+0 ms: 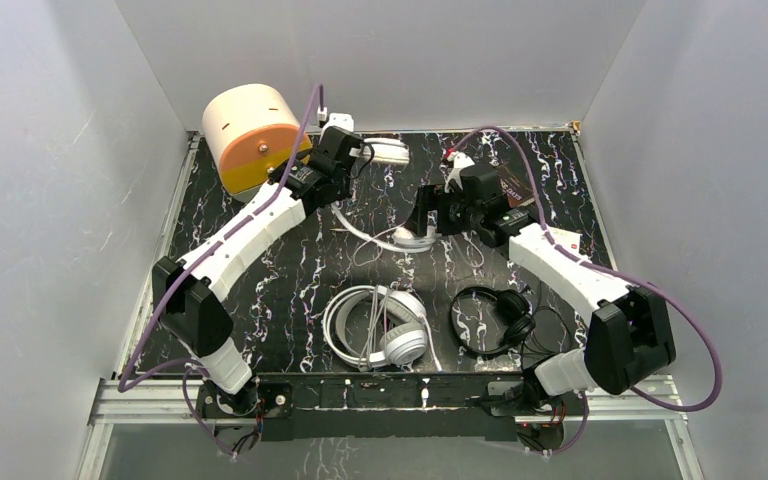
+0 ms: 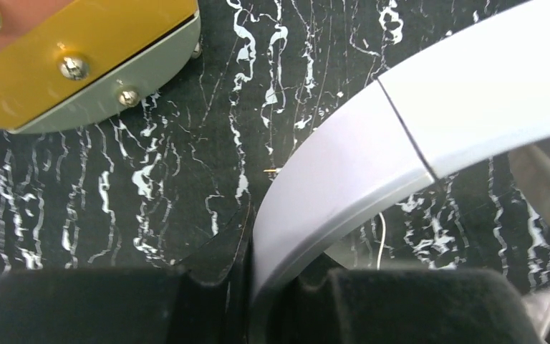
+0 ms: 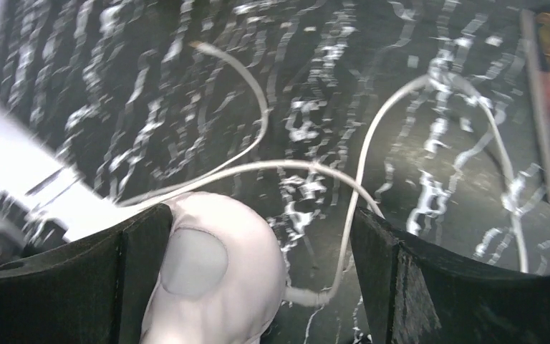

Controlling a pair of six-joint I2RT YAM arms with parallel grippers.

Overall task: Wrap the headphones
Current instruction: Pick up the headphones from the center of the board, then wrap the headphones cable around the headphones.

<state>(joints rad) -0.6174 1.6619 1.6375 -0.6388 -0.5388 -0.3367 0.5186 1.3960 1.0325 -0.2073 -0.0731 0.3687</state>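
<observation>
Left fingers [image 2: 100, 308] tight on slimmer white headphones [image 2: 415, 136]

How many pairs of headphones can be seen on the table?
3. A big white pair lies near the front centre, a small black pair is to its right, and a slimmer white pair lies further back, mid-table. None seems hidden.

No legible text, brand or number anywhere, markings on the dark card [image 1: 516, 186] on the counter [image 1: 290, 290] too blurred to read
</observation>
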